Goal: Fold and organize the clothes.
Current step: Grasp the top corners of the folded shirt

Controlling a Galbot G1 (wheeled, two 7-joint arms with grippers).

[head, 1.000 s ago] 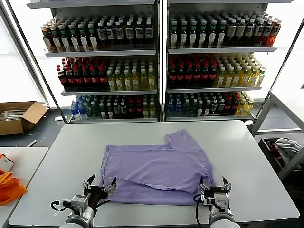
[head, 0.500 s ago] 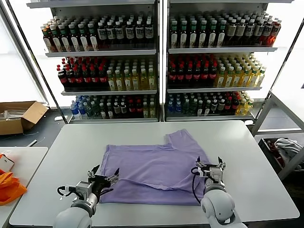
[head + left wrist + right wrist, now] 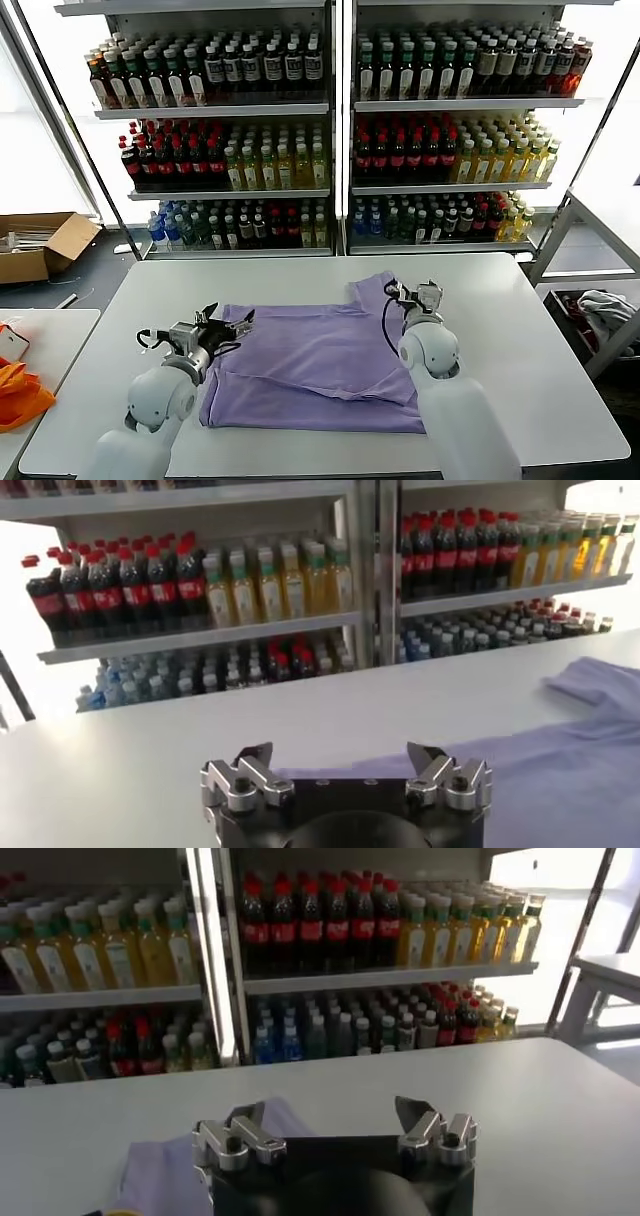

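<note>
A lavender T-shirt [image 3: 320, 365] lies on the white table [image 3: 520, 340], its near part folded over the rest, one sleeve [image 3: 372, 290] sticking out at the back. My left gripper [image 3: 225, 323] is open and empty over the shirt's far left corner; the shirt edge shows just past it in the left wrist view [image 3: 560, 750]. My right gripper [image 3: 414, 292] is open and empty over the far right part, next to the sleeve; the sleeve's cloth shows in the right wrist view [image 3: 165, 1158]. No lettering shows.
Shelves of bottles [image 3: 330, 140] stand behind the table. A cardboard box [image 3: 40, 245] lies on the floor at the left. A side table with an orange thing [image 3: 18, 392] is at the near left. A metal rack [image 3: 590, 290] stands at the right.
Both grippers have moved from the shirt's near edge to its far edge, and the near part now lies folded over. Both are open now.
</note>
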